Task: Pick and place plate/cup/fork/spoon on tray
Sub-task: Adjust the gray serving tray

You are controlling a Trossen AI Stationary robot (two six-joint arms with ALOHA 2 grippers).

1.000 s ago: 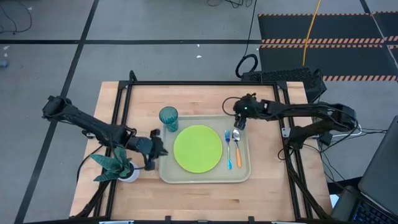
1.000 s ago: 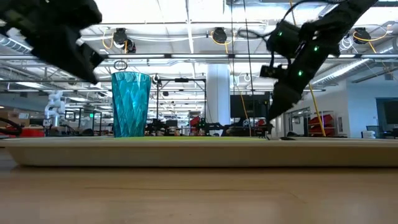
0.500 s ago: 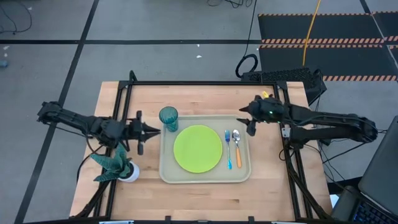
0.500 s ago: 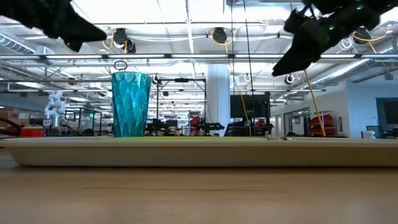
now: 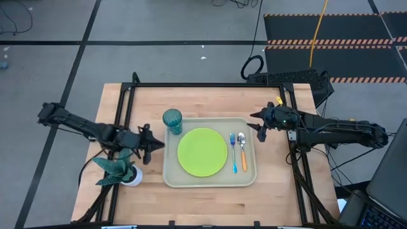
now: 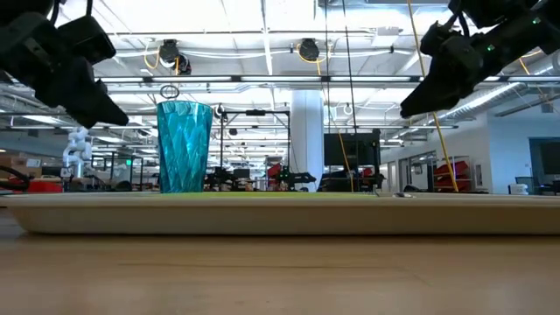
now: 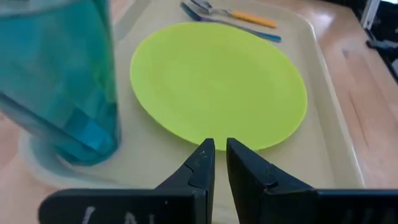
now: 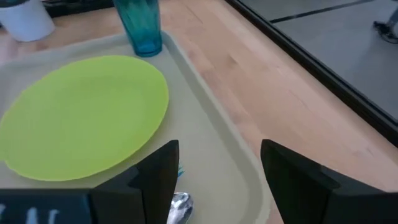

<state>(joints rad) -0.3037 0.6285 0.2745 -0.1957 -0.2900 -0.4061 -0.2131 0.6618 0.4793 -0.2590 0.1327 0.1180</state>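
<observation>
wooden tabletop bears the tray point(image 5: 170, 178), between my two grippers, already loaded: plate point(image 5: 202, 152), cup point(image 5: 172, 120), fork point(image 5: 233, 150), spoon point(image 5: 241, 150). left gripper point(image 5: 151, 143) nearly closed, empty; right gripper point(image 5: 255, 120) half open, empty. judgement: nothing left to place.

Beige tray point(image 5: 210, 182) carries everything: lime-green plate point(image 5: 202, 151) flat at its centre, teal cup point(image 5: 172, 120) upright in the tray's far-left corner, blue-handled fork point(image 5: 233, 151) and orange-handled spoon point(image 5: 242, 151) side by side right of the plate.
</observation>
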